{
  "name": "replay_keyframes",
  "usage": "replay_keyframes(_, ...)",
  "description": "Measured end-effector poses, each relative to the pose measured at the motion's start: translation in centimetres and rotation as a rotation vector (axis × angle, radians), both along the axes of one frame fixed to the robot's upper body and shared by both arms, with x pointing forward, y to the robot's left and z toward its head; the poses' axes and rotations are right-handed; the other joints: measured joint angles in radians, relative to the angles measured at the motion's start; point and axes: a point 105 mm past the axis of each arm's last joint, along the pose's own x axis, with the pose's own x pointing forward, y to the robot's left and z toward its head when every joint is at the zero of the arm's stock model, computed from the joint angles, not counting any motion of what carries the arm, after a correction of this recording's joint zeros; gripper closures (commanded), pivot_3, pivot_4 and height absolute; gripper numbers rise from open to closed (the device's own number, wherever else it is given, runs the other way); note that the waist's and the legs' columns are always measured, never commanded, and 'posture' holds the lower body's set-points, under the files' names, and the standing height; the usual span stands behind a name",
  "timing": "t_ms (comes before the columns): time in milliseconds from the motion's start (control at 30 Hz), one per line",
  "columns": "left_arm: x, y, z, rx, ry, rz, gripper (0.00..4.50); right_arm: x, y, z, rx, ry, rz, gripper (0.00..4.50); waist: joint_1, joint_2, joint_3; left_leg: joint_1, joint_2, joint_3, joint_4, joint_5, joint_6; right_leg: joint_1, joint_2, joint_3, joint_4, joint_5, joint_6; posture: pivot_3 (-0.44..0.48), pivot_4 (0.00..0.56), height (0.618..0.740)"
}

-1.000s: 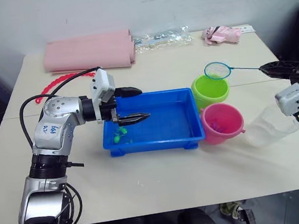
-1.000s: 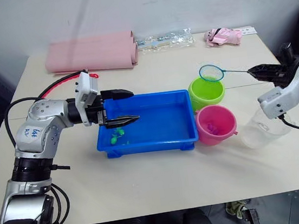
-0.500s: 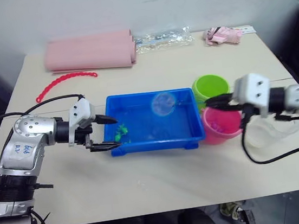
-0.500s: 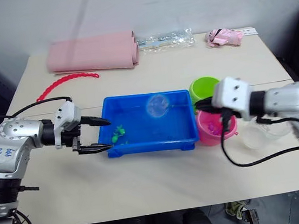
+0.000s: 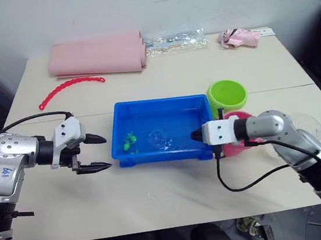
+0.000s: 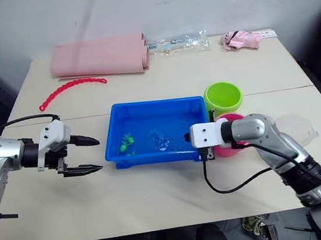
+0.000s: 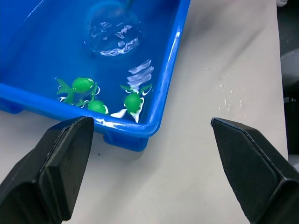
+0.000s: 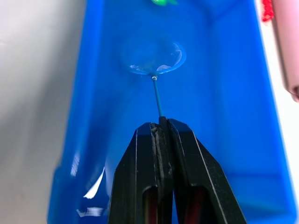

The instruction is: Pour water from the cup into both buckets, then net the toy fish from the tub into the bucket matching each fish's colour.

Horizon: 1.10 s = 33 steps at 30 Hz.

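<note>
Fingers (image 8: 161,140) of the right gripper (image 5: 196,135) are pinched tight on the thin handle of the net (image 8: 154,58), whose hoop lies down in the water of the tub (image 5: 204,114). Fingers (image 7: 65,154) of the left gripper (image 5: 97,152) are spread wide and hold nothing; that gripper hovers over the bare counter (image 5: 158,196), just off the tub's left end.

The counter carries everything. At its far edge lies a folded pink cloth (image 5: 97,56), with a clear plastic bag (image 5: 174,40) beside it and a small pink bundle (image 5: 238,37) further right. A red bead chain (image 5: 68,87) curves in front of the cloth.

The tub sits mid-counter, holding water. The right arm reaches across to the tub's right end, passing in front of the pink bucket (image 5: 245,144), which stands against that end; the green bucket (image 5: 226,96) stands just behind it, near the tub's far right corner. The cup (image 5: 308,128) lies to the right of the pink bucket, partly hidden by the arm.

Three green fish (image 7: 81,86) cluster in the tub's left part, close to its near wall, with the net's hoop near them toward the middle.
</note>
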Motion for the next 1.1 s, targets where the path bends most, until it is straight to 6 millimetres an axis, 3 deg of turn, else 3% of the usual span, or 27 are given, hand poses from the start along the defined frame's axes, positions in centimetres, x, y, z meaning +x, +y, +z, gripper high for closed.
replay_keyframes(333,0.0,-0.2,0.2,0.000,-0.011,-0.002,0.10,-0.5,3.5,-0.7,0.091,0.036,0.053,4.50,-0.001,0.000,0.000,0.001,0.000,0.000,0.000,0.000,0.000,0.000,0.000,0.000,0.001,0.000,0.000,0.000,0.150,0.740)
replay_keyframes(567,0.3,0.3,0.3,-0.008,-0.005,0.015,0.10,-0.6,4.6,-0.8,0.149,0.104,0.045,4.50,-0.001,0.000,0.000,0.001,0.000,0.000,0.000,0.000,0.000,0.000,0.000,-0.001,0.001,0.000,0.000,0.000,0.150,0.740)
replay_keyframes(833,0.7,0.0,0.8,-0.018,-0.038,0.009,0.10,-1.0,2.2,1.3,0.247,0.285,-0.041,4.50,0.000,0.000,0.000,0.001,0.000,0.000,0.000,0.000,0.000,0.000,0.000,-0.001,0.001,0.000,0.000,0.000,0.150,0.740)
replay_keyframes(1100,1.2,-0.4,0.8,-0.058,-0.043,0.014,0.10,-1.5,1.0,2.8,0.325,0.396,-0.097,4.50,0.000,0.000,0.000,0.000,0.000,0.000,0.000,0.000,0.000,0.000,0.000,-0.001,0.001,0.000,0.000,0.000,0.150,0.740)
